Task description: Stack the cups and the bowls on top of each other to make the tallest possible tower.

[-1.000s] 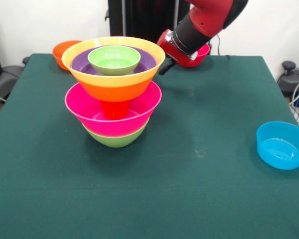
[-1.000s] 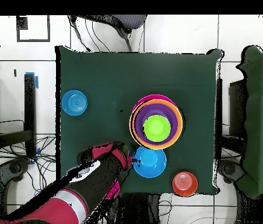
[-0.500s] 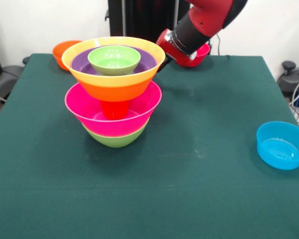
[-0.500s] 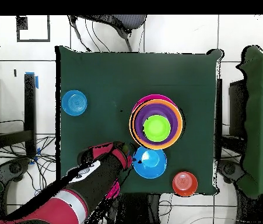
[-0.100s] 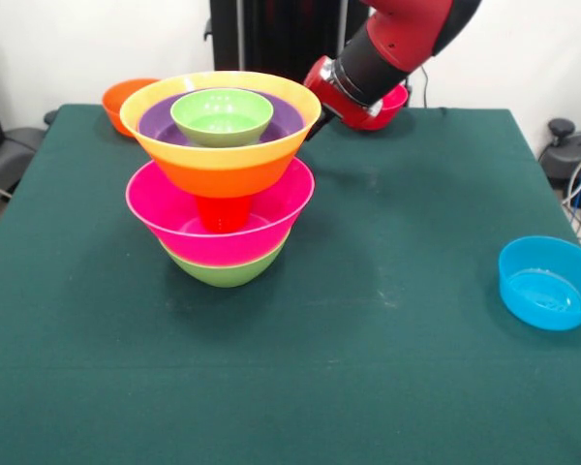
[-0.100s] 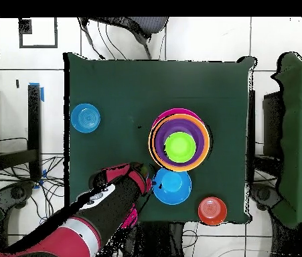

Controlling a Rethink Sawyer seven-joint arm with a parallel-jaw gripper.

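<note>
overhead view: tower (image 6: 179, 140) nests green-centred; gripper (image 6: 152, 179) grip cannot be told.

Tower (image 5: 222, 174) stands mid-table; arm (image 5: 387, 53) behind it; blue bowl (image 5: 547, 282) far right.

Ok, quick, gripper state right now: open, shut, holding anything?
Gripper: cannot be told. Its tip sits at the rim of the blue bowl beside the tower; from the front the tower hides that bowl.

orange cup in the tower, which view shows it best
The front view: the orange cup shows standing in the pink bowl, propping up the large orange bowl. The overhead view hides it completely beneath the upper bowls.
</note>
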